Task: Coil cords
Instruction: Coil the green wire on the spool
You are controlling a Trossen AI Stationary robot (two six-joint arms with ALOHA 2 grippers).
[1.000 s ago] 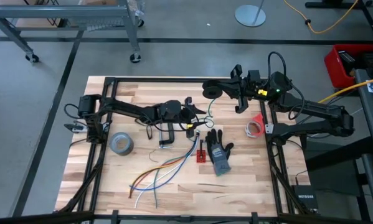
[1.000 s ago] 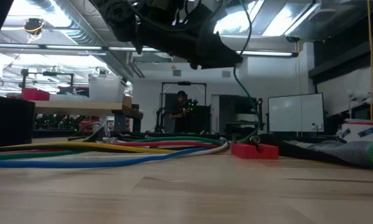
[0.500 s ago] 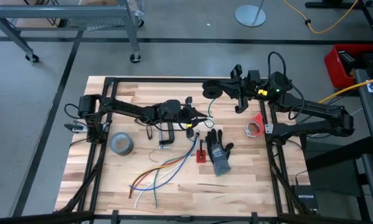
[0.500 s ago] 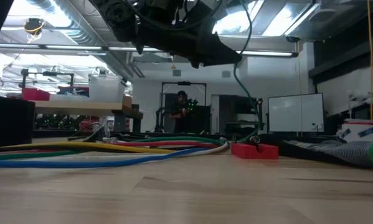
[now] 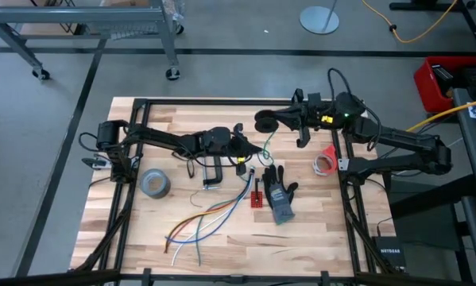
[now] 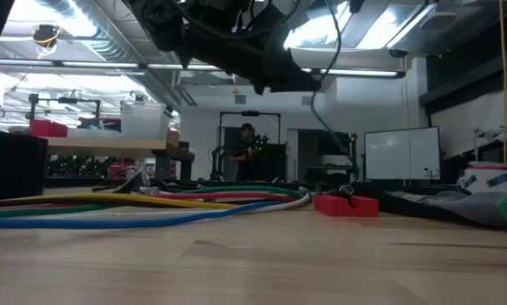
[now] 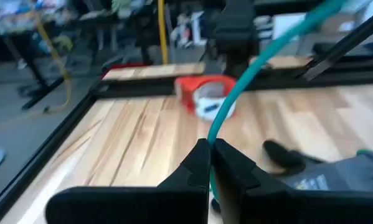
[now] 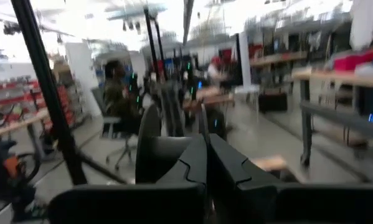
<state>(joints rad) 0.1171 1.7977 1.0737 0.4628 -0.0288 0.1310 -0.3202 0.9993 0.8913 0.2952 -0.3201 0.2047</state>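
1. The small black spool hangs at the right gripper (image 5: 279,121), above the far side of the wooden bench (image 5: 317,230) in the high view; the left gripper (image 5: 249,143) sits mid-bench.
2. Left wrist view: the left gripper (image 7: 211,151) is closed on a thin green wire (image 7: 261,56).
3. Right wrist view: the right gripper (image 8: 206,144) is closed, with the dark spool (image 8: 150,127) just beyond it.

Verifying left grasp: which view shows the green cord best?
Left wrist view: the green cord runs into the shut left end effector. High view shows only a thin strand; low view, a stretch hanging under the arm; right wrist view, nothing.
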